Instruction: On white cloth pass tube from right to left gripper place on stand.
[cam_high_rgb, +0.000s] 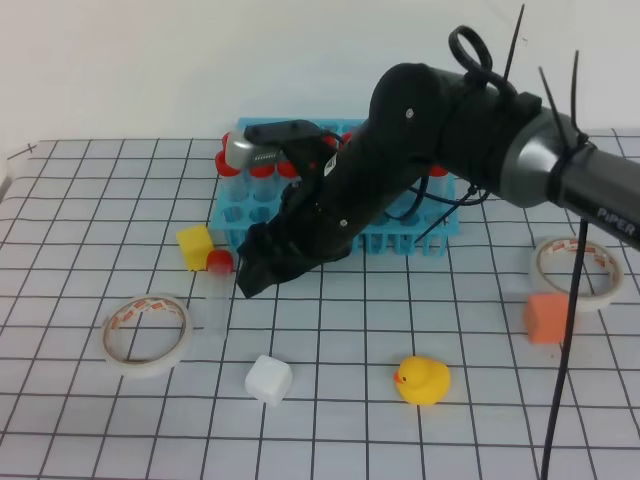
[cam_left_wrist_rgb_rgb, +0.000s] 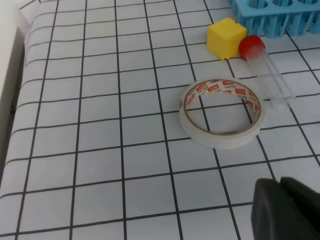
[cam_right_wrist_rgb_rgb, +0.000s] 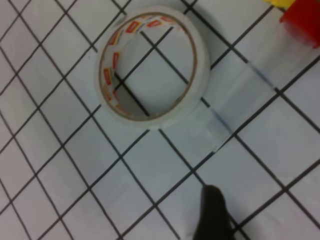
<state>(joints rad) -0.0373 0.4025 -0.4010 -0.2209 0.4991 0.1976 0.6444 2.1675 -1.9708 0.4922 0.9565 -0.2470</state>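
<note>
Gridded white cloth (cam_high_rgb: 420, 300) underfoot. Your right gripper (cam_high_rgb: 262, 272) hangs jaws apart, holding nothing; left gripper (cam_left_wrist_rgb_rgb: 287, 210) is closed. Clear red-capped plastic tube (cam_high_rgb: 216, 292) lies flat just beside it, near the light blue rack stand (cam_high_rgb: 400, 235).

Bright, even overhead light, high view sharp. White cloth (cam_high_rgb: 100, 420) near blown out, grid lines crisp. Shadows soft and short under yellow duck (cam_high_rgb: 422, 381) and tape roll (cam_high_rgb: 146, 333). Left wrist view clear, dark out-of-focus end effector (cam_left_wrist_rgb_rgb: 287, 210) low right. Right wrist view soft, tube (cam_right_wrist_rgb_rgb: 260, 85) smeared, its red cap fuzzy, black blob at bottom edge blurred.
</note>
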